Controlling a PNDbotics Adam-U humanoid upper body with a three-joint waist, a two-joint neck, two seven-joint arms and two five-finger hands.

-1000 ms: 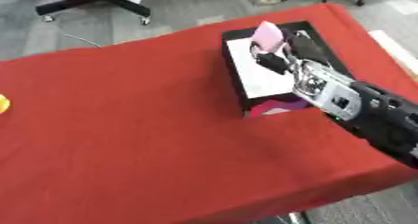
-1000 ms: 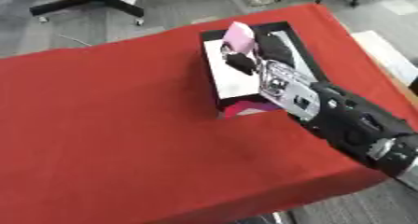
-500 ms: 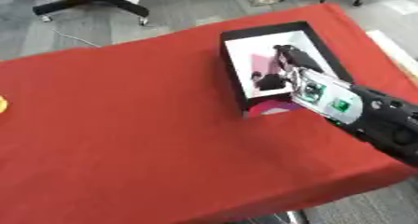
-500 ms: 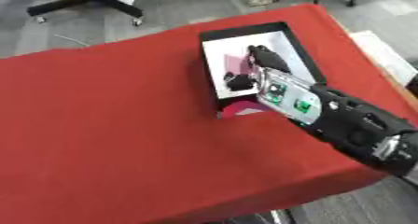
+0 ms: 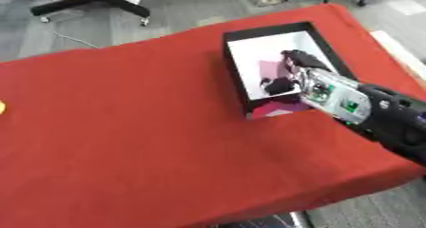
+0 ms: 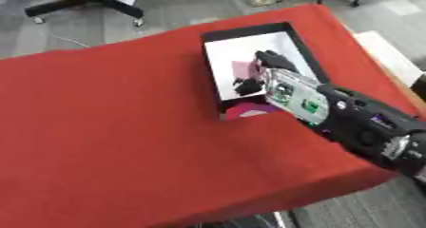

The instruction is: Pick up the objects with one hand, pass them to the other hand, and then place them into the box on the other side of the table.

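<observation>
At the far left edge of the left eye view a small yellow thing lies on the red cloth that covers the table; only a sliver of it shows. The wide middle of the cloth carries nothing else.

Toward the right side stands the box, black-walled with a white floor, open at the top and lying askew on the cloth. Its near outer wall shows a pink patch. Inside it is a pink object, near the middle of the box and partly covered by the hand above it.

The right hand reaches in from the lower right, its black arm and silver wrist with green lights lying across the near right corner of the box. The hand is over the inside of the box. Its dark fingers hang downward toward the floor, and they are still closed round the pink object.

Beyond the table, grey floor and the black legs of a chair base show at the top.
</observation>
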